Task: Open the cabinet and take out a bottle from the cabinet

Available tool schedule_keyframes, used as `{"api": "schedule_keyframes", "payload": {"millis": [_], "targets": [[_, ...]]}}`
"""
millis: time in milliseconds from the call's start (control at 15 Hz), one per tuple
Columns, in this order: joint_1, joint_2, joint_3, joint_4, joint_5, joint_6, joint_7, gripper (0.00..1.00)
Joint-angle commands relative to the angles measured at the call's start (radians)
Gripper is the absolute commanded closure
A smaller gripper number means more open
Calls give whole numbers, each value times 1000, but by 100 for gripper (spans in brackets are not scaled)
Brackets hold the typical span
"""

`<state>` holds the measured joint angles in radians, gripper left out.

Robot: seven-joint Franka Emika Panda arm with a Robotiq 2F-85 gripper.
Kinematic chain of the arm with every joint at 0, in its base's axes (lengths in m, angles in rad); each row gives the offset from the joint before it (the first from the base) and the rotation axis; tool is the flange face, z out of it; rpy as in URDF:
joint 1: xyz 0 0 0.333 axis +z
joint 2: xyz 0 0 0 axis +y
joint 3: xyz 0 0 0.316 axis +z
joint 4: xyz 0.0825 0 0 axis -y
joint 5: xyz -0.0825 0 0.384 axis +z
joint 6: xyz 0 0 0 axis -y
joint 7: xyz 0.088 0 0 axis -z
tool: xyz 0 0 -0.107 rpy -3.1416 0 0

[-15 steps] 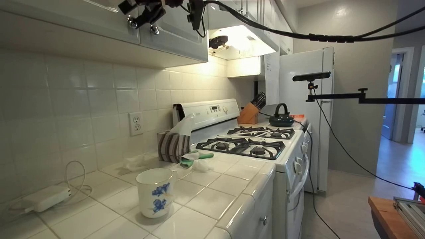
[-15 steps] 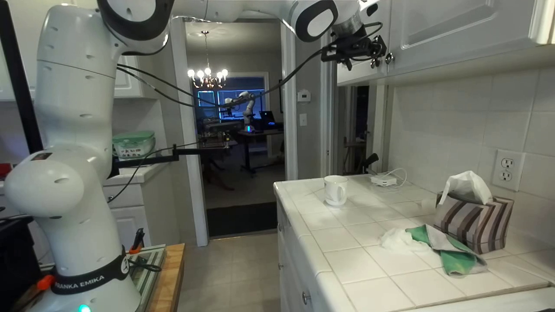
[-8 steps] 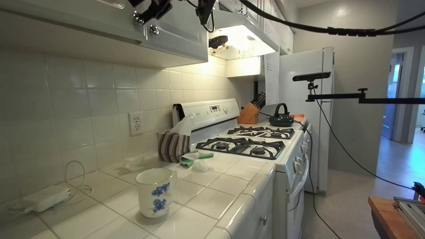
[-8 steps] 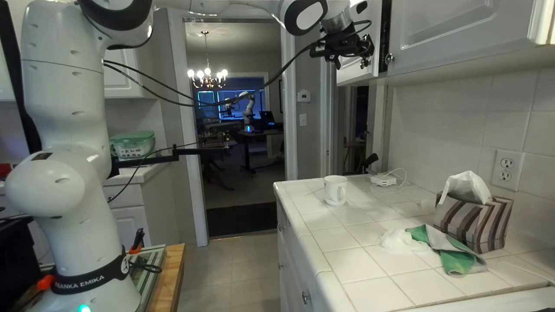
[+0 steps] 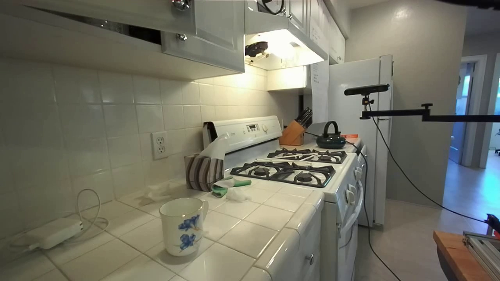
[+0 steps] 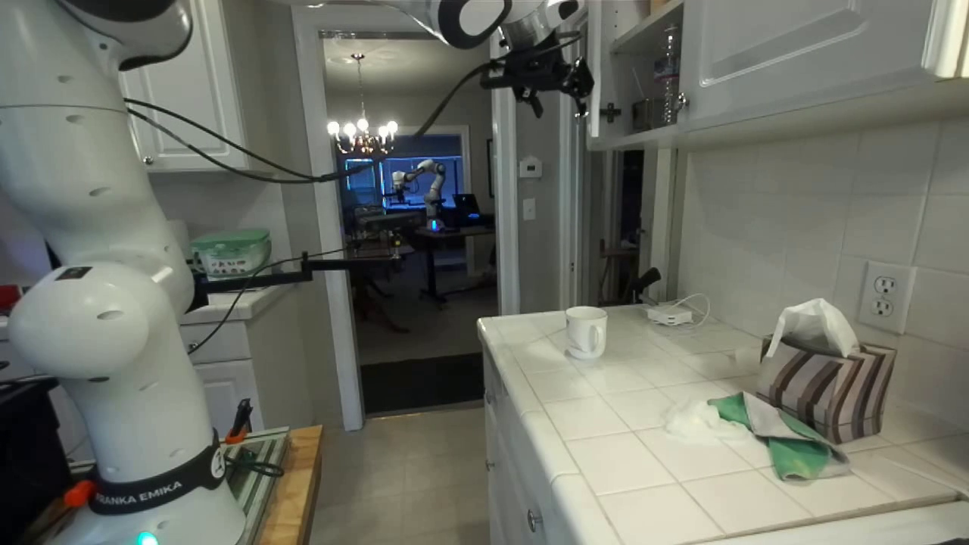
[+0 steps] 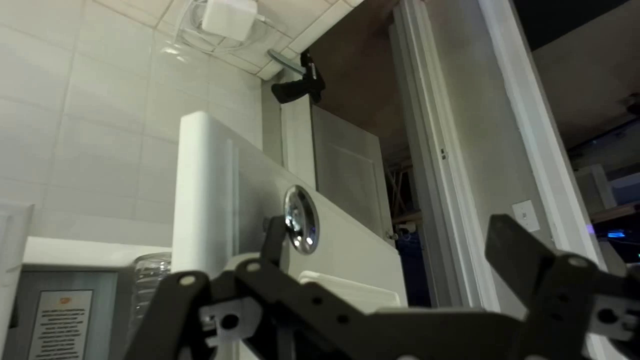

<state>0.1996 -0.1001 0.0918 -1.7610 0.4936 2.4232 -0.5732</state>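
The white wall cabinet (image 6: 643, 138) stands open. Its door shows nearly edge-on in an exterior view (image 6: 595, 83) and swung out over a dark gap in an exterior view (image 5: 129, 13). A clear bottle (image 6: 669, 79) with a coloured label stands inside; its top is hard to make out. A clear ribbed piece shows behind the door in the wrist view (image 7: 150, 277). My gripper (image 7: 387, 227) is open. One finger (image 7: 274, 240) is hooked behind the round silver knob (image 7: 302, 220); the other stands well apart. In an exterior view the gripper (image 6: 559, 104) is at the door's free edge.
The neighbouring cabinet door (image 6: 802, 60) is closed, with its own knob (image 6: 682, 100). Below, the tiled counter holds a white mug (image 6: 586, 333), a white charger (image 6: 670, 313), a tissue box (image 6: 829, 386) and a green cloth (image 6: 787, 439). The stove (image 5: 289, 171) stands beyond.
The door was shut and has swung wide open, baring the shelves and bottle. My gripper has pulled back with the knob, away from the cabinet, and left the top of an exterior view.
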Motion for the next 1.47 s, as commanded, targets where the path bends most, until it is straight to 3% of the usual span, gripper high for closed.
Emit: {"api": "schedule_keyframes", "payload": {"millis": [0,400,600,800,1000,1400], "targets": [[50,-129,64,-134,17,-28,125,0],[132,-236,146,-227,5,-33,349,0],[134,-279,232,-222,-121,-76,542,0],[82,-352,286,-248,-318,-99,708,0],[29,-391,284,-259,-449,-89,772,0],[-162,-301,332,-197,-772,49,879,0]]}}
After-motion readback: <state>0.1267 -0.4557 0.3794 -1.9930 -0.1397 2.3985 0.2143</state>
